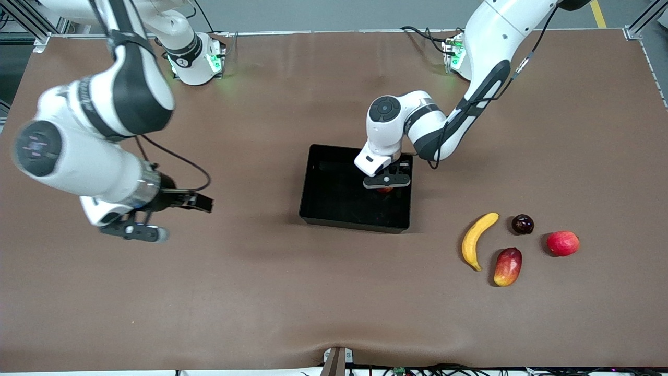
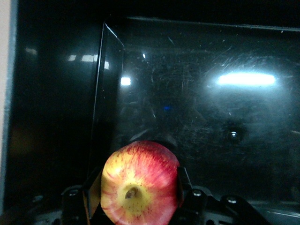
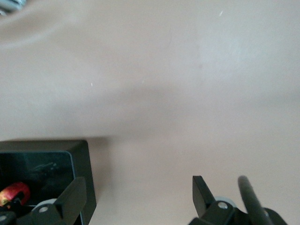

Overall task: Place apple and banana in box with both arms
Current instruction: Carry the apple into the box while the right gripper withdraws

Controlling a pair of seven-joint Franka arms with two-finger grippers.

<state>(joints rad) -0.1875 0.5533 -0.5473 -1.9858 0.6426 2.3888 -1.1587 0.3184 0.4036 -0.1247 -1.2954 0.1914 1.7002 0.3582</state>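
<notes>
— Brown tabletop (image 1: 292, 292): where's the fruit?
— The apple (image 2: 139, 183) is pinched in the left gripper (image 1: 386, 184) jaws, low inside the black box (image 1: 313, 201). The banana (image 1: 477, 239) lies toward the left arm's end, beside a mango-like fruit (image 1: 508, 267).
— And the other arm?
— The right gripper (image 1: 136, 228) hangs over bare tabletop, jaws spread, holding nothing.

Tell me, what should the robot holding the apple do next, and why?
Probably open its fingers and let go. The left gripper is shut on the apple and hangs over the inside of the box, so the apple would likely drop in. The banana lies on the table; the right gripper is moving, open.
</notes>
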